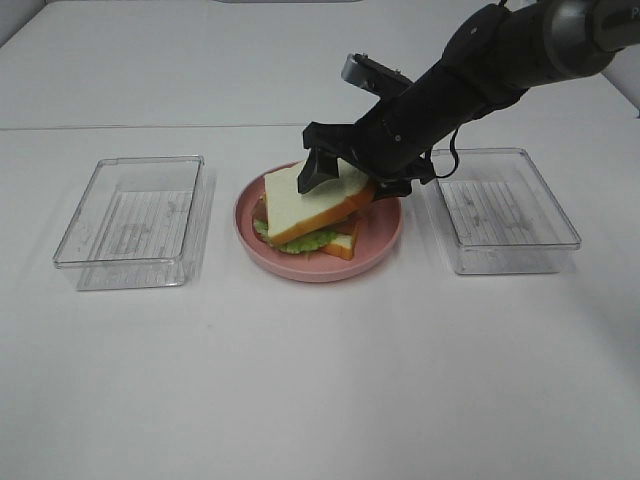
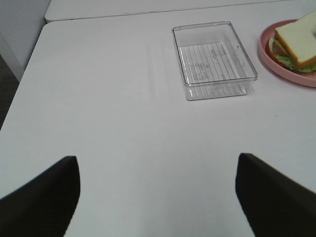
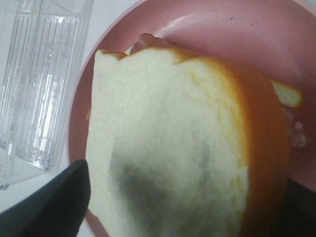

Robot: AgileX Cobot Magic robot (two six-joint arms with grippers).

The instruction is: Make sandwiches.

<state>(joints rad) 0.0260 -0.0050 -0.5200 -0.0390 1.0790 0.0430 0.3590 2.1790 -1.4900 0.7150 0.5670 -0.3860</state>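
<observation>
On the pink plate (image 1: pixel 385 245) the sandwich (image 1: pixel 300 210) is stacked: a top white bread slice (image 3: pixel 163 148) with orange-brown crust lies tilted over green lettuce (image 1: pixel 300 243) and a lower slice (image 1: pixel 345 246). My right gripper (image 1: pixel 335 178) reaches down from the back right onto the far edge of the top slice. Its fingers (image 3: pixel 54 197) stand wide on either side of the slice, so it is open around the bread. My left gripper (image 2: pixel 158 197) is open over bare table at the far left, with the sandwich (image 2: pixel 296 42) far from it.
A clear rectangular tray (image 1: pixel 130 220) stands left of the plate and another (image 1: pixel 505 210) right of it, both showing nothing inside. The right arm (image 1: pixel 500 50) slants over the back of the right tray. The left wrist view shows the left tray (image 2: pixel 213 59) and the plate's rim (image 2: pixel 269 61).
</observation>
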